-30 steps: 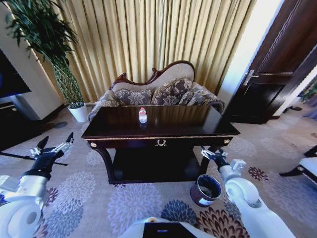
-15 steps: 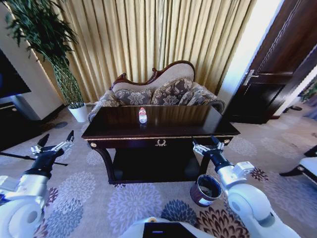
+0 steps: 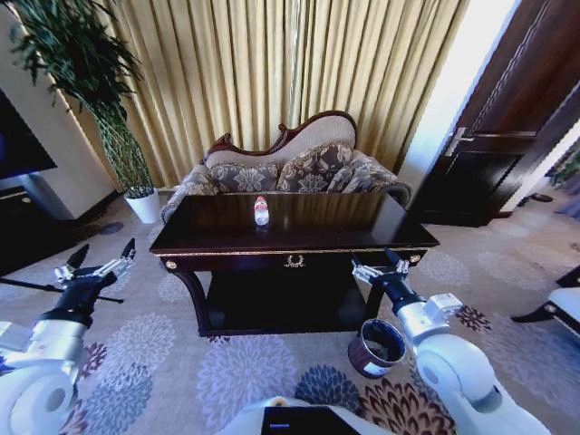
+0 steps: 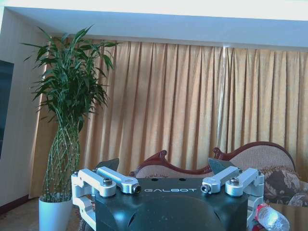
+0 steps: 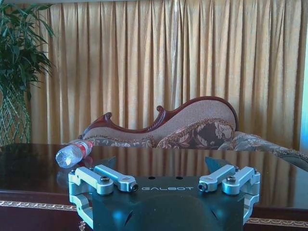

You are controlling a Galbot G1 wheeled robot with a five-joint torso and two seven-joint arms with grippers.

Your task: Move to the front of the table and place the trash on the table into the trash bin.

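Right pincer (image 3: 380, 265) risen to table (image 3: 317, 231) edge; bottle (image 3: 261, 210) lying.

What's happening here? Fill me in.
The robot stands in front of the table, where a clear plastic bottle lies on its side. The right gripper is raised near the table's front right corner, fingers open and holding nothing. The left gripper hangs open off to the table's left, over the carpet. The trash bin sits on the floor by the table's right leg. Nothing has been picked up yet.
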